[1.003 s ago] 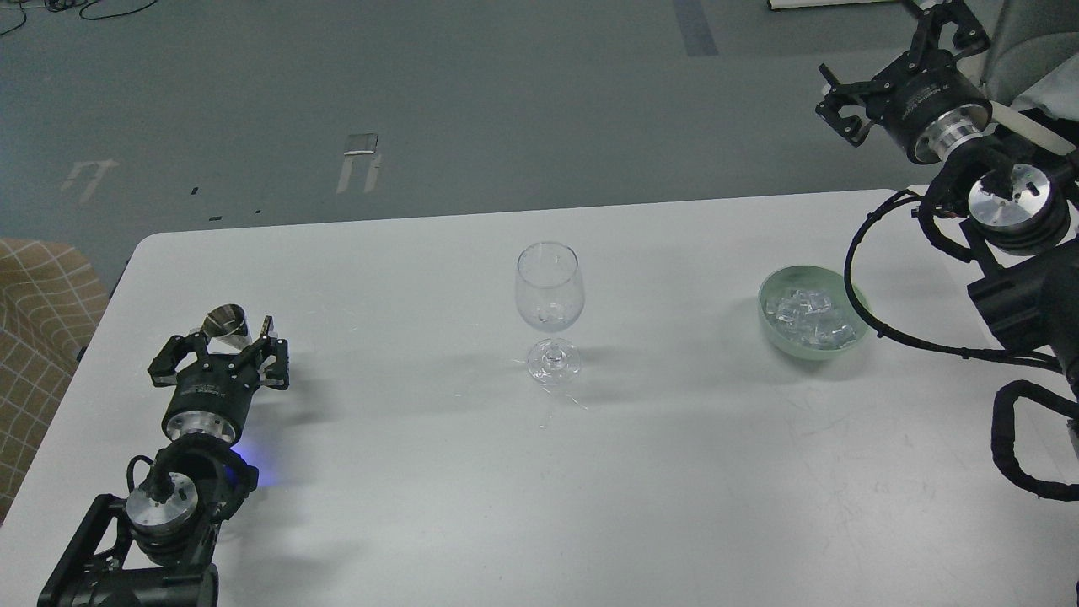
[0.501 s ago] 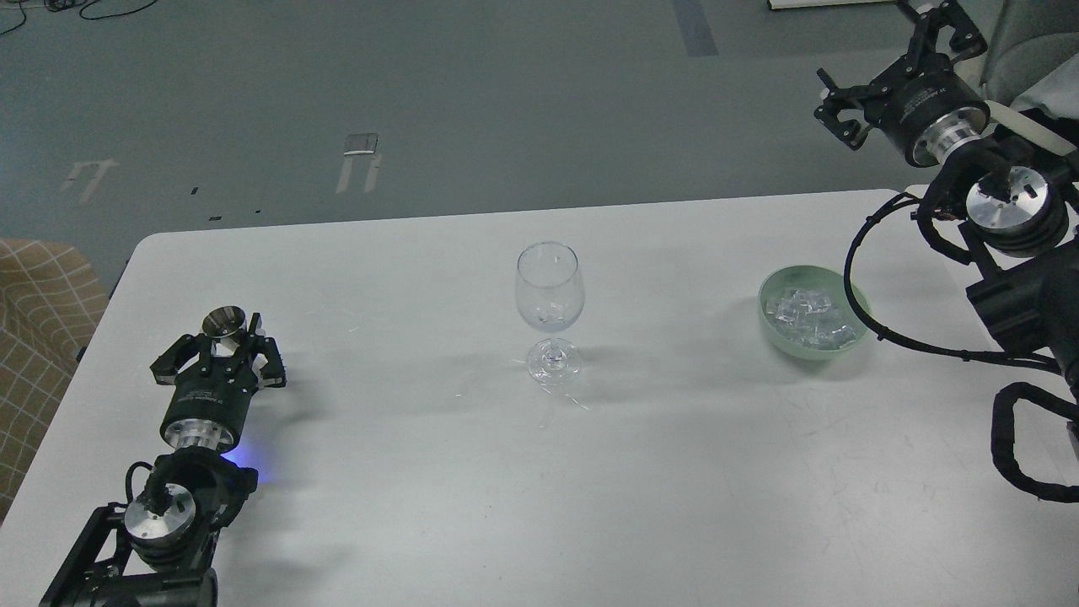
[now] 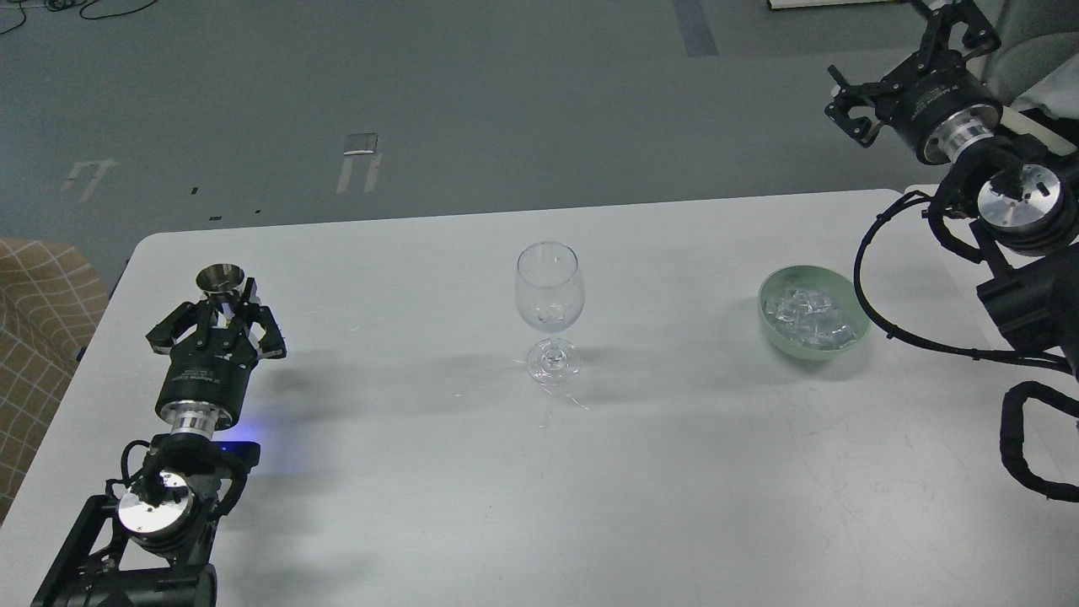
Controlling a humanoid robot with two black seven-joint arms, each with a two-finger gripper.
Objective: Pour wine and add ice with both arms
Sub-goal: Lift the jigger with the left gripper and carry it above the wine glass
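A clear wine glass (image 3: 550, 291) stands upright at the table's middle. Something faint glints low in its bowl; I cannot tell if it is liquid. The wine itself does not show. My left gripper (image 3: 221, 314) is at the table's left, shut on the lower part of a small steel cup (image 3: 220, 279), which it holds upright. Several ice cubes (image 3: 811, 316) lie in a pale green bowl (image 3: 774, 324) at the right. My right gripper (image 3: 904, 63) is open and empty, raised beyond the table's far right corner, well above and behind the bowl.
The white table (image 3: 421, 472) has its far edge just behind the glass and a rounded corner near the steel cup. A tan checked seat (image 3: 38, 320) stands off the left edge. My right arm's black cable (image 3: 877, 324) loops beside the bowl.
My left gripper closed on the steel cup, which was tilted and now stands upright, and lifted it. My right gripper drifted slightly right. Glass and bowl have not moved.
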